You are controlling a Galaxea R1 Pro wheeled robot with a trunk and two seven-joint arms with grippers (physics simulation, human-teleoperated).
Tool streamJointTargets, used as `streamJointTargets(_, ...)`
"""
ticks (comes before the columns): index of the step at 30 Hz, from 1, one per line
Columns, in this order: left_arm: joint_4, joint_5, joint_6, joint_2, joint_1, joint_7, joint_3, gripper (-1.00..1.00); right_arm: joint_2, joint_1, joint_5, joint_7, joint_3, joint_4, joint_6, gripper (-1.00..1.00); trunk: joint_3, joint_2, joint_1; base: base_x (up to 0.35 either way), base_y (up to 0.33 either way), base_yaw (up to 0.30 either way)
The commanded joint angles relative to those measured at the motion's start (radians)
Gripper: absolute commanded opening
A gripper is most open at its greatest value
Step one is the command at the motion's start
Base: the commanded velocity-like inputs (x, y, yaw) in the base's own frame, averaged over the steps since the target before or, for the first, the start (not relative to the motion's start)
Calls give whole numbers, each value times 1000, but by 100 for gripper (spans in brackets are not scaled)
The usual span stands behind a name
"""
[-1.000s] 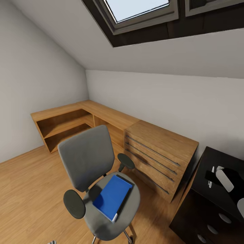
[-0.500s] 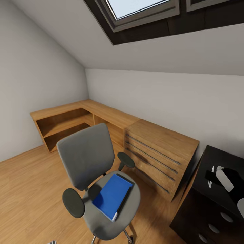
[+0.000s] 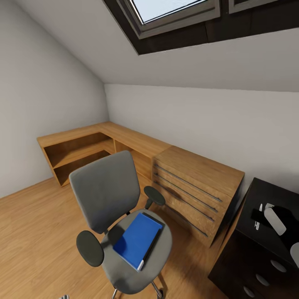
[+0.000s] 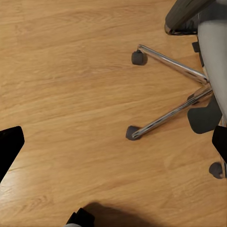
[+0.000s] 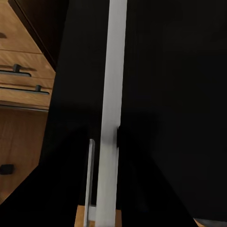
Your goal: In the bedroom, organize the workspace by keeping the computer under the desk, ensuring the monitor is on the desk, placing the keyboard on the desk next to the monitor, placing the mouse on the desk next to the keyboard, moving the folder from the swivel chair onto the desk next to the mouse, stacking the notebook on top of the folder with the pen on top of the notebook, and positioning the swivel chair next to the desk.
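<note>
The grey swivel chair [image 3: 106, 195] stands on the wood floor in the middle of the head view, apart from the black desk [image 3: 253, 257] at the lower right. On the chair's seat lies the blue folder [image 3: 138, 240], with a dark edge along its right side. A few small pale and black shapes sit over the desk top, too small to name. In the left wrist view my left gripper [image 4: 114, 144] is open over the floor, its black fingers [image 4: 8, 146] far apart, beside the chair's chrome base [image 4: 170, 64]. The right wrist view looks onto the black desk [image 5: 170, 94] with a pale strip [image 5: 113, 94] across it.
A wooden dresser [image 3: 195, 187] with bar handles stands between the chair and the desk. A low wooden L-shaped shelf unit [image 3: 83, 145] runs along the back walls. A sloped ceiling with a skylight [image 3: 174, 12] hangs overhead. Open floor [image 3: 33, 232] lies left of the chair.
The head view shifted slightly a second ago, so the whole picture slid a little. Since half a second ago nothing has visibly moved.
</note>
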Motion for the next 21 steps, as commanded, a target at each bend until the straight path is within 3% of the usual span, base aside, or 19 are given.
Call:
streamJointTargets(1, -2, 5, 3, 1, 0, 7, -3, 100, 1, 0, -12, -11, 0, -2, 2, -100, -1, -1, 0, 0, 0, 0)
streamJointTargets(3, -2, 5, 3, 1, 0, 7, -3, 100, 1, 0, -12, -13, 0, -2, 2, -100, -1, -1, 0, 0, 0, 0)
streamJointTargets(4, -2, 5, 3, 1, 0, 7, -3, 100, 1, 0, -12, -13, 0, -2, 2, 100, -1, -1, 0, 0, 0, 0)
streamJointTargets(21, -2, 5, 3, 1, 0, 7, -1, 100, 0, 0, -12, -8, -1, -6, 0, 100, -1, -1, 0, 0, 0, 0)
